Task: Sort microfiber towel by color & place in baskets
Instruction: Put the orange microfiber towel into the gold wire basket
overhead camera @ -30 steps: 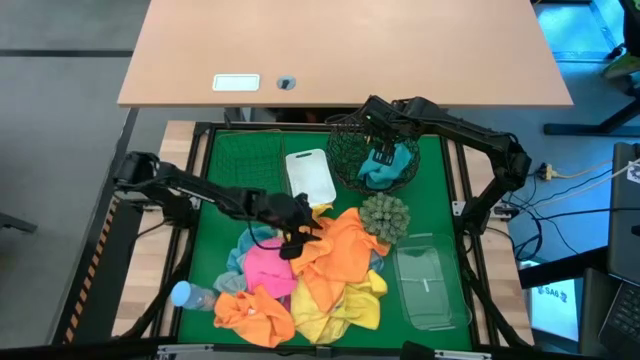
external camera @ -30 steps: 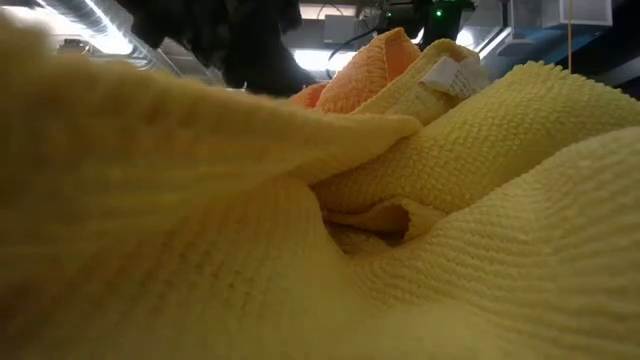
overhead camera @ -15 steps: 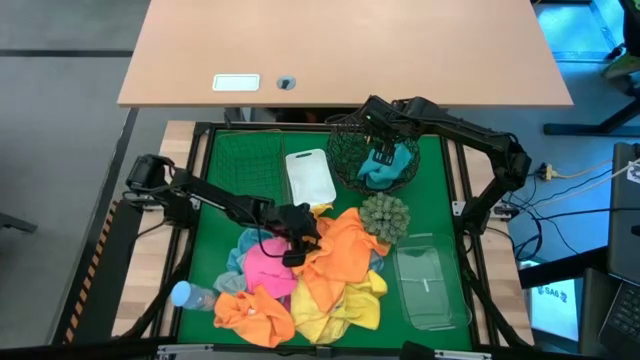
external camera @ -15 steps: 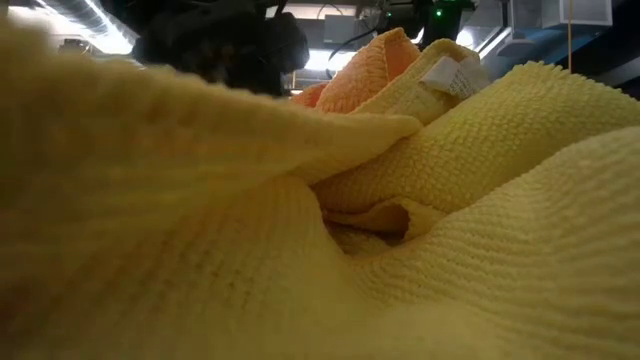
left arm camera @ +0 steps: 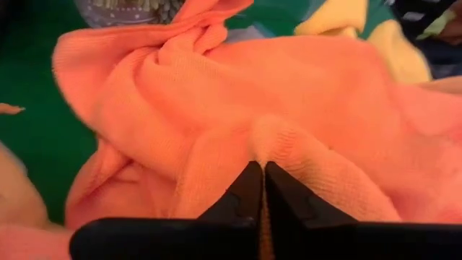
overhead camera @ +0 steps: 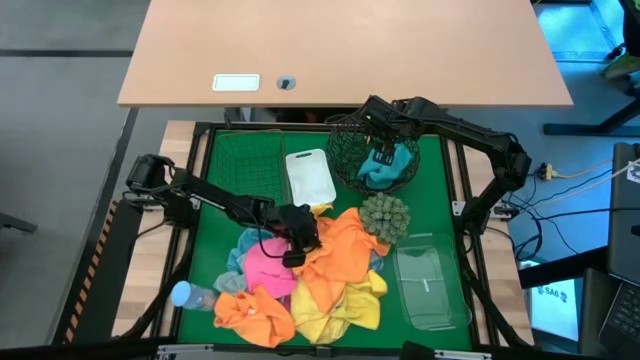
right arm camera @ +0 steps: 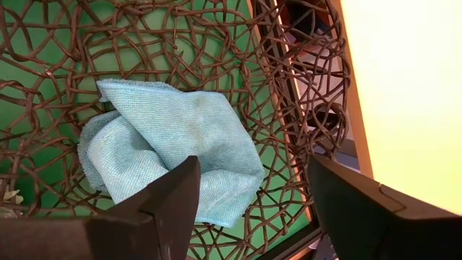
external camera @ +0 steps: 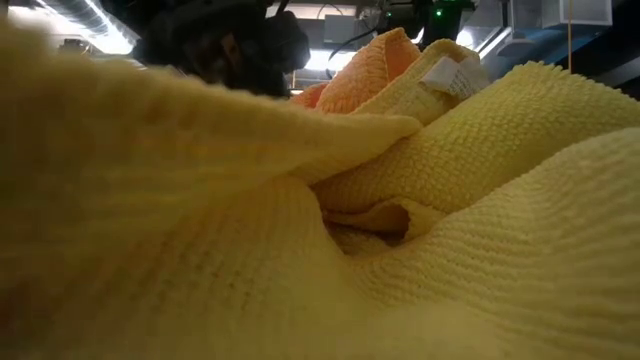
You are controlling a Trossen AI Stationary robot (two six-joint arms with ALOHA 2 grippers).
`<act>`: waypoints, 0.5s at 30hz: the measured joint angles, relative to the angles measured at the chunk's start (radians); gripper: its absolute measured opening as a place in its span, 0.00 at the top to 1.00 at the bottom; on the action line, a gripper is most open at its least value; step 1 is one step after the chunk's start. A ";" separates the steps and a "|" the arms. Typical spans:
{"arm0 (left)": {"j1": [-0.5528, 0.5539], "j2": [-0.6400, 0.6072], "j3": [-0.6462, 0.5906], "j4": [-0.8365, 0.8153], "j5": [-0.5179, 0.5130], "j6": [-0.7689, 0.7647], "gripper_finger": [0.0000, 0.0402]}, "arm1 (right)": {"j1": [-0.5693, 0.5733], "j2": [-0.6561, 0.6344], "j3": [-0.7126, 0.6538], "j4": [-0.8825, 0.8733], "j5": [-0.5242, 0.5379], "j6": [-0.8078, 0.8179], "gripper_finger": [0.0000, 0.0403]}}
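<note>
A green mat (overhead camera: 225, 215) covers the counter inside a black frame; a tan desk (overhead camera: 340, 50) stands beyond it, on a grey floor. The left end effector (left arm camera: 258, 189) is pinched tight on a fold of the orange towel (left arm camera: 238, 108) at the heap's middle (overhead camera: 335, 255); pink (overhead camera: 265, 270) and yellow (overhead camera: 335, 315) towels lie beside it. The right end effector (right arm camera: 249, 198) hangs with fingers spread wide over the round black wire-mesh basket (overhead camera: 345, 145), where a light blue towel (right arm camera: 173, 144) lies. The dark square wire-grid basket (overhead camera: 245, 160), white tub (overhead camera: 310, 175) and clear tray (overhead camera: 428, 285) show no towels; from table height, yellow cloth (external camera: 400, 250) fills nearly everything, with ceiling lights (external camera: 95, 30) above.
</note>
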 joint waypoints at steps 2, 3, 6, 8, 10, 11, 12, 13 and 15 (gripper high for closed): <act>0.005 -0.007 0.000 0.014 0.035 -0.011 0.99 | 0.000 0.000 0.000 0.000 0.000 0.000 0.37; 0.008 -0.013 0.000 0.016 0.047 -0.014 0.99 | 0.000 0.000 0.000 0.000 0.000 0.000 0.37; 0.018 -0.050 0.000 0.023 0.060 -0.017 0.99 | 0.000 0.000 0.000 0.000 -0.001 0.000 0.37; 0.026 -0.085 0.000 0.027 0.059 -0.017 0.99 | 0.000 0.000 0.000 0.000 -0.009 0.000 0.37; 0.038 -0.130 0.000 0.025 0.060 -0.017 1.00 | 0.000 0.000 0.000 0.000 -0.023 0.000 0.37; 0.042 -0.154 0.000 0.026 0.059 -0.017 1.00 | 0.000 0.000 0.000 0.000 -0.031 0.001 0.37; 0.049 -0.178 0.000 0.028 0.058 -0.017 1.00 | 0.000 0.000 0.000 0.000 -0.034 0.000 0.37; 0.055 -0.205 0.000 0.028 0.057 -0.017 1.00 | 0.000 0.000 0.000 0.000 -0.034 0.000 0.37; 0.066 -0.258 0.000 0.028 0.055 -0.017 1.00 | 0.000 0.000 0.000 0.000 -0.034 0.000 0.37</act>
